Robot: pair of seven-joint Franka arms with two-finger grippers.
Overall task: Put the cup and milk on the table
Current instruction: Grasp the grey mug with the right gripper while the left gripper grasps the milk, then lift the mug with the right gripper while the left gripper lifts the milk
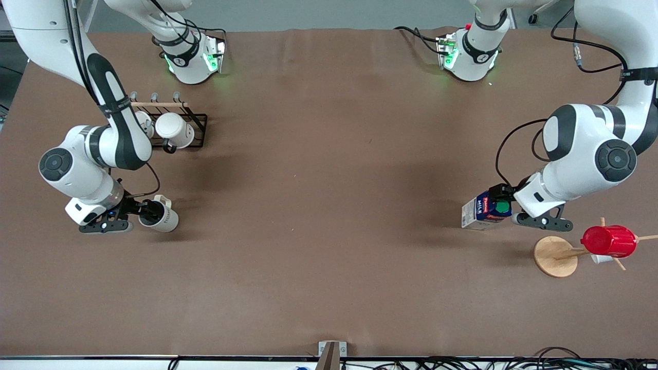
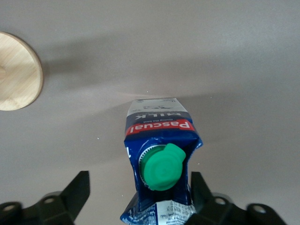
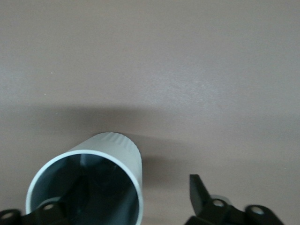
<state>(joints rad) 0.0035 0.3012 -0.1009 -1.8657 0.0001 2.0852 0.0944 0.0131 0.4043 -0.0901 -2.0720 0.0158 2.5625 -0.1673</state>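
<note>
Cup point(image 1: 160, 218) smooth round ceramic, milk point(image 1: 486, 210) creased carton, green cap point(image 2: 162, 167)

**Brown cloth, blue carton, red cup**

Matte brown across the table point(image 1: 329, 205). Off-white outside and dark grey inside on the cup point(image 1: 160, 216). Dark blue and white on the milk point(image 1: 482, 210), with a green cap and a red band lettered in white. Bright white on two mugs point(image 1: 174, 129) in a black wire rack point(image 1: 198, 123). Red on the plastic cup point(image 1: 609, 240); pale wood on the round base point(image 1: 555, 256).
</note>
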